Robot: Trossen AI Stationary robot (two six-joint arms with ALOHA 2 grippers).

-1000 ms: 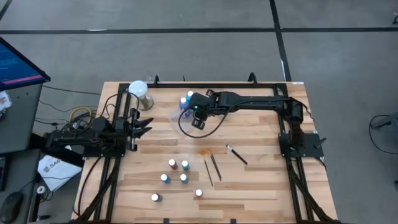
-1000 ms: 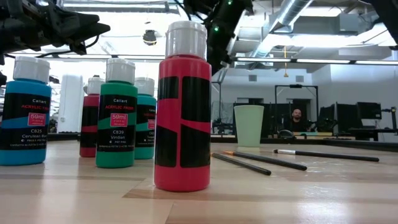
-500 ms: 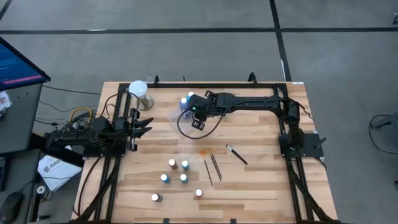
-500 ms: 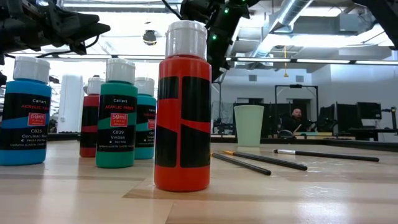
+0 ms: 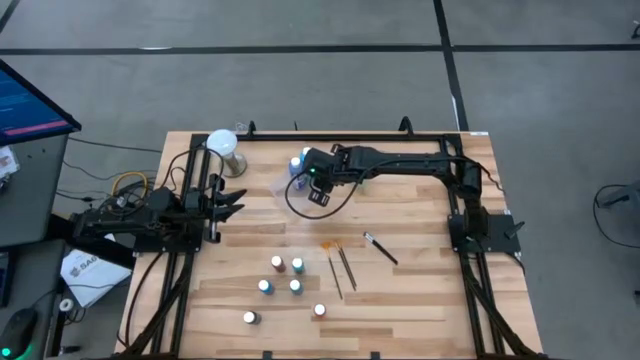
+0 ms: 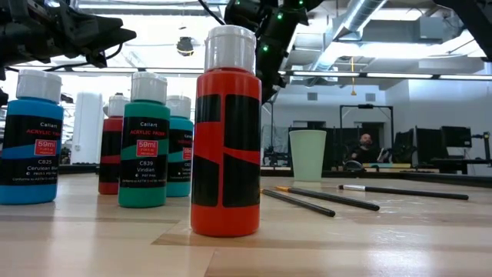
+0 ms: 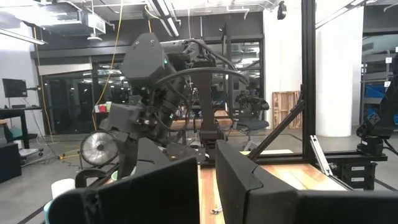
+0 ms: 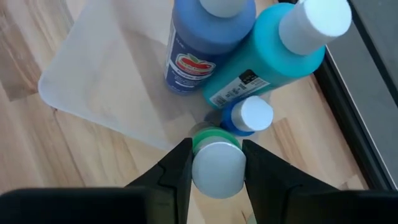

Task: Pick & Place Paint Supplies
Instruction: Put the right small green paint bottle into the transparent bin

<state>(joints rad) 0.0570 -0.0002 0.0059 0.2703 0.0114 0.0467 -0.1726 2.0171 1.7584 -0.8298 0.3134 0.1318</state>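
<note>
My right gripper (image 8: 217, 169) (image 5: 312, 178) is shut on a small green paint bottle with a white cap (image 8: 217, 163), at the corner of the clear tray (image 8: 99, 81). In the tray stand a tall blue bottle (image 8: 205, 43), a tall teal bottle (image 8: 273, 53) and a small blue bottle (image 8: 247, 116). Several small white-capped bottles (image 5: 283, 287) stand on the table's near half. Three thin brushes (image 5: 345, 266) lie to their right, one of them orange-tipped. My left gripper (image 5: 240, 203) (image 7: 207, 186) waits at the table's left, open by a narrow gap. My right gripper pinches the small green bottle between its two fingers (image 8: 177, 168) at the white cap (image 8: 217, 171). The fingers come from above, pointing down. The bottle hangs upright below them; whether its base rests on anything is hidden by the cap.
A white-topped metal canister stands at the far left of the table. Black frame rails (image 5: 210, 190) run along both sides. In the low view a red bottle (image 6: 224, 131) stands nearest. A person sits in the room behind (image 6: 367, 146).
My right gripper, shut on the small bottle, has drifted a little toward the far edge and the tall bottles in the tray. Everything else has stayed in place.
</note>
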